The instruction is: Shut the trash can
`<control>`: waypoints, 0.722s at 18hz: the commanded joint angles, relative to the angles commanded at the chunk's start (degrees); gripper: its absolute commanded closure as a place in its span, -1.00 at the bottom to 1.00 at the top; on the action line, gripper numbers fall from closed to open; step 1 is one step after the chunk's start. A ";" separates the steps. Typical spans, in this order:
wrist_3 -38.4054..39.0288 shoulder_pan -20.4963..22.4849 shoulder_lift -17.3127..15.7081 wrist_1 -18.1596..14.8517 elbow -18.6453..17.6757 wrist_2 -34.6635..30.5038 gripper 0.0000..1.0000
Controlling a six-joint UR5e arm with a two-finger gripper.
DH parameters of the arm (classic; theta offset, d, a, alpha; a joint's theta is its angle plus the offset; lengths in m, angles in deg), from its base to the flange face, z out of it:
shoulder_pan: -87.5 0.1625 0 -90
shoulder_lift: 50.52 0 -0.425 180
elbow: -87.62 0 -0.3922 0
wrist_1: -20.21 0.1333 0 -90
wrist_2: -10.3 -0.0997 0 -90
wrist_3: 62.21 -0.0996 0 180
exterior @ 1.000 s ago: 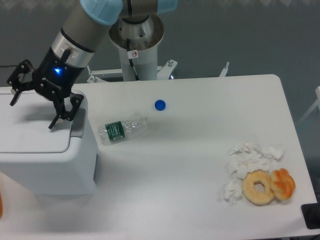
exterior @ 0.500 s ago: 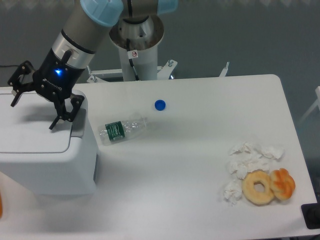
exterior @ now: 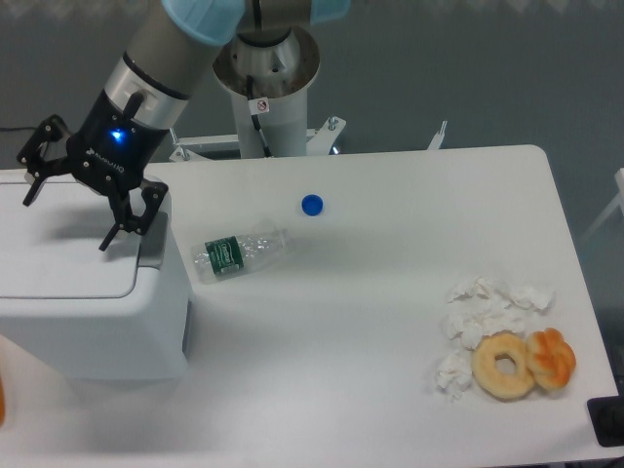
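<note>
1. Trash can (exterior: 93, 312): large white boxy bin at the left end of the bench (exterior: 390, 322), partly cut off by the left edge of the view. Its flat lid (exterior: 58, 258) lies down level on top; a grey latch strip (exterior: 153, 239) runs along the lid's right side.
2. Claw (exterior: 66, 210): black, two-fingered, on the arm that reaches in from the upper middle. It hangs over the rear part of the lid, fingers spread wide apart and grasping nothing. Whether the fingertips touch the lid cannot be told.
3. Plastic bottle (exterior: 239, 253): clear, green label, lying on its side just right of the trash can, uncapped.
4. Blue cap (exterior: 312, 205): on the bench, up and right of the bottle, apart from it.
5. Crumpled tissues (exterior: 483, 312): white heap near the right front of the bench.
6. Doughnut (exterior: 504, 365): ring-shaped, touching the tissues, with an orange-brown pastry (exterior: 552, 358) against its right side.
</note>
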 joint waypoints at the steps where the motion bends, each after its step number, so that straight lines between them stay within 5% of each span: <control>1: -0.70 0.00 0.00 0.00 0.35 -0.09 -1.00; 9: -7.81 8.17 -2.46 -0.35 1.32 -2.89 -1.00; 13: -16.41 8.79 -2.46 -0.44 1.23 -12.80 -1.00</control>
